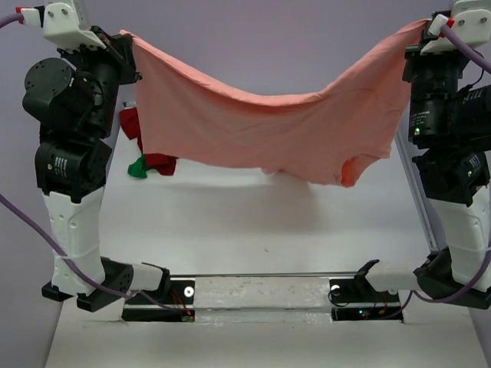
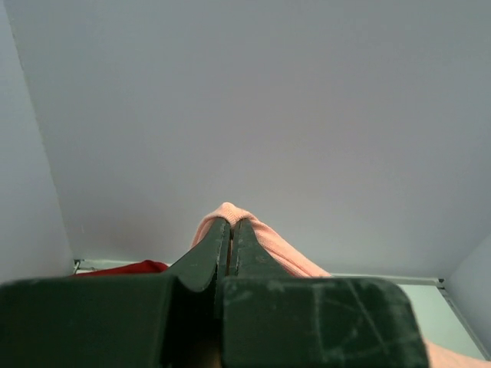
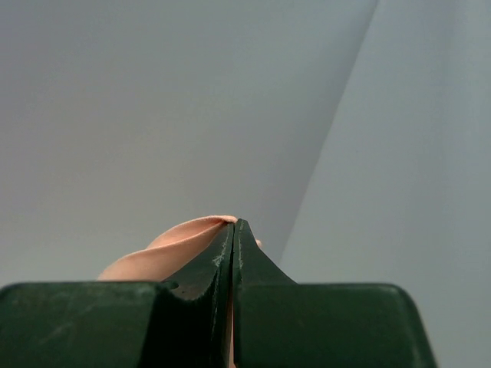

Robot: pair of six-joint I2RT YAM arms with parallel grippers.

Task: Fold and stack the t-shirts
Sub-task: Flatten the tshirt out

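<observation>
The large salmon-pink t-shirt [image 1: 261, 126] hangs in the air, stretched between both raised arms and sagging in the middle. My left gripper [image 1: 124, 36] is shut on its upper left corner, with pink cloth [image 2: 265, 241] bunched over the fingertips in the left wrist view. My right gripper [image 1: 428, 27] is shut on the upper right corner, and pink cloth [image 3: 165, 253] shows beside its jaws. The dark red t-shirt [image 1: 157, 162] and the bright green t-shirt [image 1: 137, 169] lie crumpled on the table at the back left, partly hidden behind the pink one.
The white table [image 1: 245, 230] lies below the hanging shirt. Both arm bases [image 1: 261, 295] sit at its near edge. Grey walls close the back and sides. A sliver of red cloth [image 2: 126, 267] shows in the left wrist view.
</observation>
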